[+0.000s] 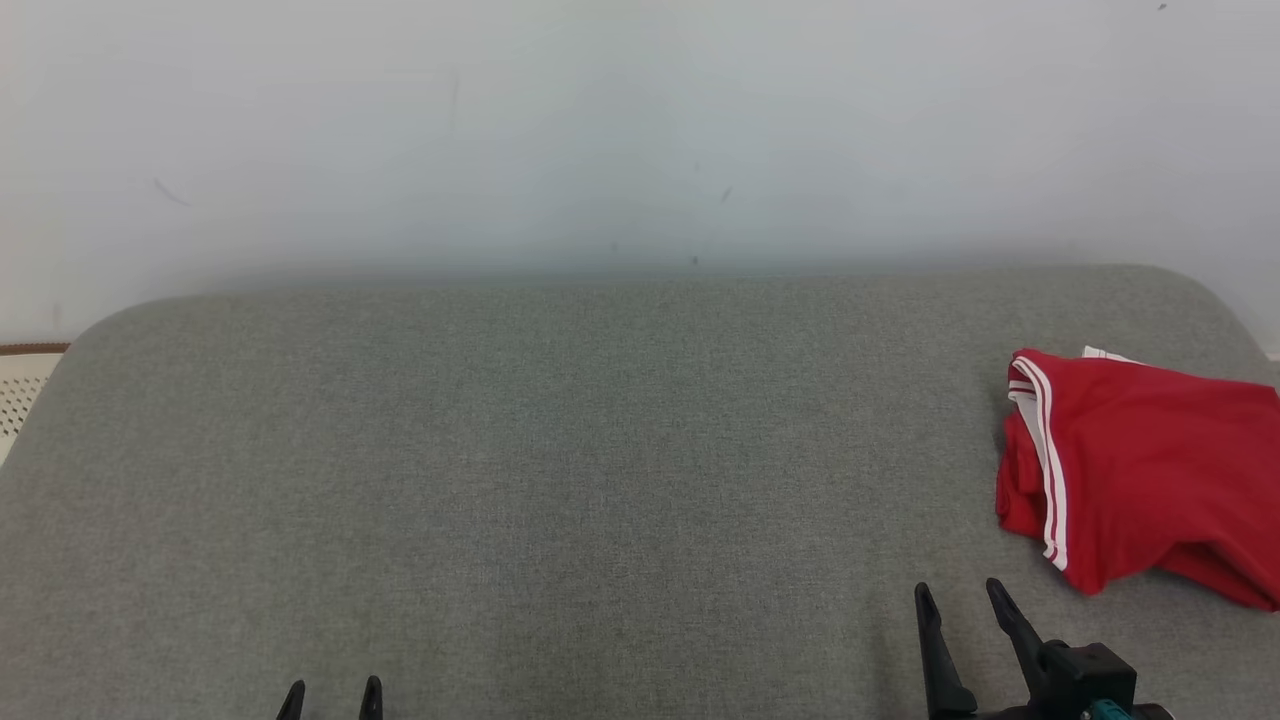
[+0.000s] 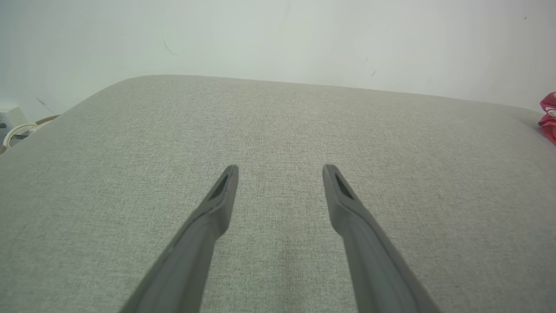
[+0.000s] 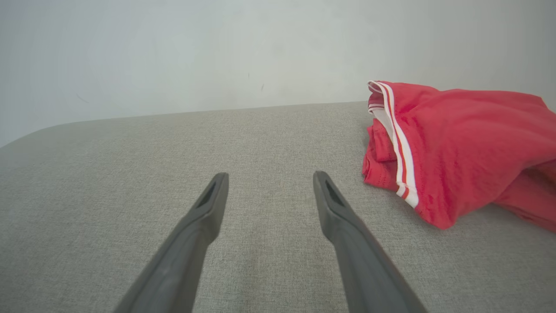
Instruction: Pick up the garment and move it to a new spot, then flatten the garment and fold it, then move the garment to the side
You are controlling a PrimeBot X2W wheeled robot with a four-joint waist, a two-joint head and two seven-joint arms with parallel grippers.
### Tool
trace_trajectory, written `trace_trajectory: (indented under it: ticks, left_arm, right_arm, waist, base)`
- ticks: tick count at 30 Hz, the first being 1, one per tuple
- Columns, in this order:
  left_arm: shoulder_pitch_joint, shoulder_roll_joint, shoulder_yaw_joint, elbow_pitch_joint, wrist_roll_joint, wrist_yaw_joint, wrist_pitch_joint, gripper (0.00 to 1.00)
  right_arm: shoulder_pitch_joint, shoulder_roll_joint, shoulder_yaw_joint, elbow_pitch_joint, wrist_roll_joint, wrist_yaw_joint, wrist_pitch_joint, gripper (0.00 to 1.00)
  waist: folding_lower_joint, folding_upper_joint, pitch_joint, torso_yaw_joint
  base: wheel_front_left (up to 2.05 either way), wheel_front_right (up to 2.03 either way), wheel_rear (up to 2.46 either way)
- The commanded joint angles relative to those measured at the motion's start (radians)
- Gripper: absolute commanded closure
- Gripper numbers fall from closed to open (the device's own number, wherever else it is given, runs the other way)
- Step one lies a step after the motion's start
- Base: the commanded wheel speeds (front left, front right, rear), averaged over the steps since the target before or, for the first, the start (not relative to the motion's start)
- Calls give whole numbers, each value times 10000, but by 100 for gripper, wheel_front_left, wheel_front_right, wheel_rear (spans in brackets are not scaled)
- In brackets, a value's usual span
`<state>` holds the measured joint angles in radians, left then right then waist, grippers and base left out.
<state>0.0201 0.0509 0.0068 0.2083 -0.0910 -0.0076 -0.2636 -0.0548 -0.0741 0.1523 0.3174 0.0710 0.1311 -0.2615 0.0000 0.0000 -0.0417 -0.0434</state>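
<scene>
From the head view, a red garment with white stripes along one edge lies crumpled on the far right of the grey cloth-covered table, running off the right edge of that view. The right hand sits at the lower right, just in front of the garment and a little to its left. Its two dark fingers are spread apart with nothing between them, and they are clear of the cloth. The left hand shows as two fingertips at the lower left, well apart from the garment, parted and holding nothing. A pale wall rises behind the table. At the far left edge, beside the table's rounded corner, is a pale perforated thing; whether it is a basket cannot be told.

In the left wrist view, the left hand's fingers stand wide open over bare grey table surface. A small bit of the red garment shows at the far right edge.

In the right wrist view, the right hand's fingers are spread just as wide and grip nothing. The garment lies near them on the right, bunched in folds with its white-striped hem facing the fingers, apart from them.
</scene>
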Motion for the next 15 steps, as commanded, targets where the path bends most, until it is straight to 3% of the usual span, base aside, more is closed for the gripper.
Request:
trace_trajectory:
  ticks: [1,15]
  left_arm:
    - [80,2,5,-14,23,1,-4,0]
    - [-11,2,34,15,106,38,-4,0]
  right_arm:
    - [-77,-53,41,42,46,-11,-39,0]
    - [-96,50,-132,52,-206,-11,-40,0]
  waist:
    - [0,0,4,0]
    - [0,0,43,16]
  base:
    - [0,0,0]
    - [0,0,0]
